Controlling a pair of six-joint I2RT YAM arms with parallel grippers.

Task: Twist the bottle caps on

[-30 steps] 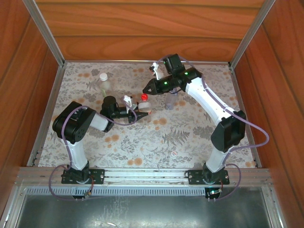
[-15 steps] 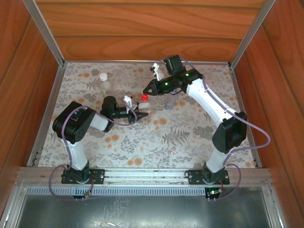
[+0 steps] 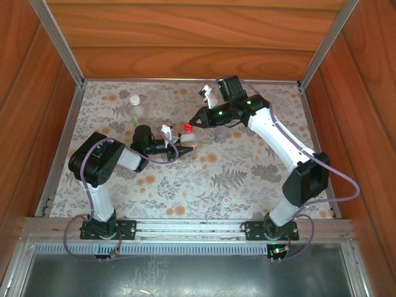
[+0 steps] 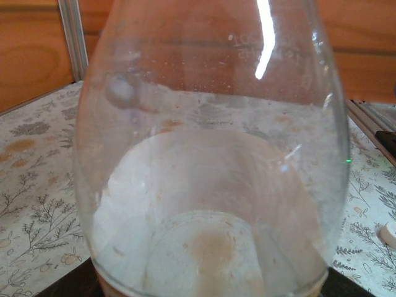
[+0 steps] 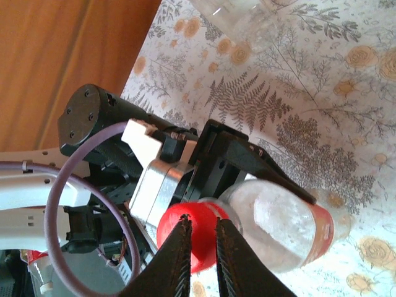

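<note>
Left gripper (image 3: 184, 148): clenched around the body of the red-labelled bottle (image 3: 189, 141), reaching in from 9 o'clock; seen again from the right wrist as black fingers (image 5: 247, 162) pressed along the bottle's side.

Right gripper (image 3: 192, 125): nearly shut beside the red cap (image 3: 187, 127), arriving from 3 o'clock; up close, two fingertips (image 5: 184, 230) close together at one side of the cap.

Red cap (image 5: 185, 238): seated on the neck of the red-labelled bottle, beside the right gripper (image 5: 203, 221) fingertips; how far threaded on, impossible to tell.

Red-labelled bottle (image 5: 288, 226): close to the centre of the worktop (image 3: 247, 185), held by the left gripper only; clear and cloudy inside, with a red-orange band lower down; from the left wrist, a broad glassy curve (image 4: 210, 154) very near the lens; resting on the worktop or lifted, cannot tell.

Plain bottle (image 3: 135, 111): at 10 o'clock on the worktop, well apart from both grippers, upright.

White cap (image 3: 134, 99): on top of the plain bottle.

Slim bottle (image 3: 221, 133): at 2 o'clock from the red-labelled bottle, near it, beneath the right arm's forearm; cap state not visible.

Loose white cap (image 3: 227, 200): flat on the worktop at 5 o'clock, well apart from all three bottles.
</note>
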